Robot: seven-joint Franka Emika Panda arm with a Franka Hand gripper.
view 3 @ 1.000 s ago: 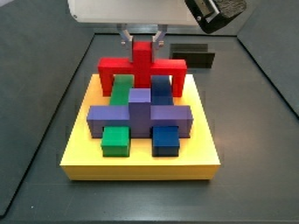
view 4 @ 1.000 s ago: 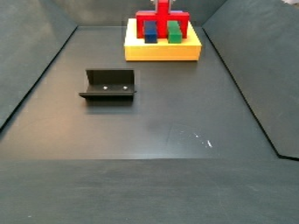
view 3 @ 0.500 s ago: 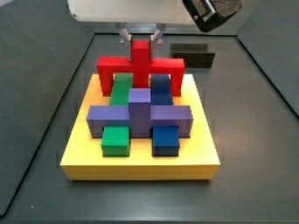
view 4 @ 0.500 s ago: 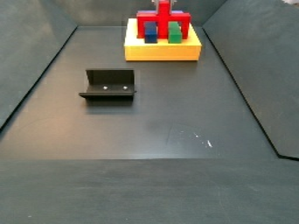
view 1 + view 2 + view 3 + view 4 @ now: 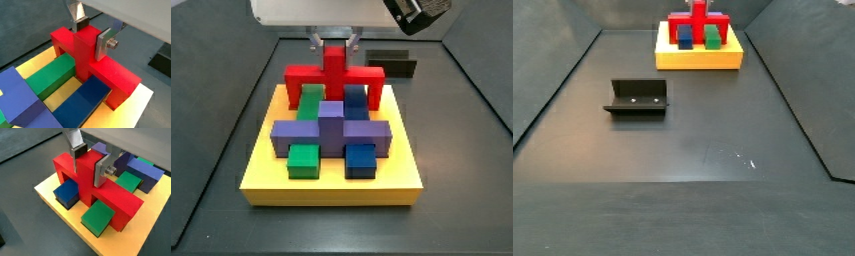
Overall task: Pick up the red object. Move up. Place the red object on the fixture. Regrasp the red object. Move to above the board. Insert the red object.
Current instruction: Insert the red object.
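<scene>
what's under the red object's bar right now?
Under the red object, held by the gripper, a green block and a blue block lie on the board. Leg ends and slots are hidden.

Silver-fingered gripper (image 5: 91, 33) clamped on bright red blocky piece's (image 5: 90, 65) stem, legs straddling green (image 5: 48, 78) and blue blocks (image 5: 83, 102) on yellow slab (image 5: 143, 112).

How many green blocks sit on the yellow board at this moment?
1. One green block runs from the board's near edge to under the red object, held by the gripper. Others may be hidden.

A purple cross block (image 5: 330, 131) — flanked by green (image 5: 302, 160) and blue blocks (image 5: 360, 160).
</scene>
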